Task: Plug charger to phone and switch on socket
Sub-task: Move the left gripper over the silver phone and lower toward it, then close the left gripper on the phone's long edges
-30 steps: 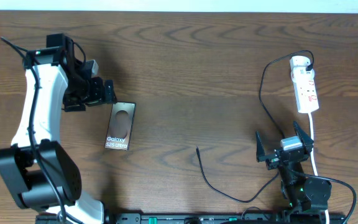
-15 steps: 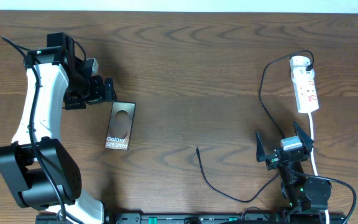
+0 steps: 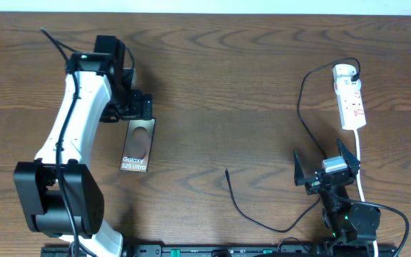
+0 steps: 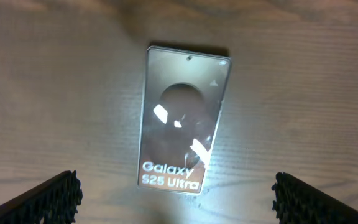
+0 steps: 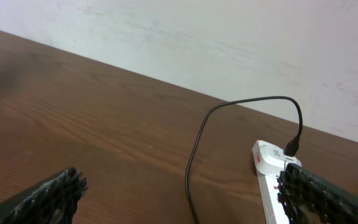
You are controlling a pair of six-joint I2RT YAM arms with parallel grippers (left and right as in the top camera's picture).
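The phone (image 3: 138, 145) lies flat on the table at the left, "Galaxy" lettering toward the front; it also fills the middle of the left wrist view (image 4: 182, 118). My left gripper (image 3: 143, 108) is open and empty, just above the phone's far end. The charger, a thin black cable (image 3: 300, 107), runs from the socket (image 3: 350, 96) at the right down to its free tip (image 3: 226, 170) at the front middle. The socket and cable also show in the right wrist view (image 5: 272, 180). My right gripper (image 3: 325, 165) is open and empty at the front right.
The socket's white cord (image 3: 360, 168) runs toward the front edge beside my right gripper. A white wall (image 5: 229, 43) stands behind the table's far edge.
My left arm has swung right, bringing its gripper from left of the phone to over the phone's far end. The right arm has not moved.
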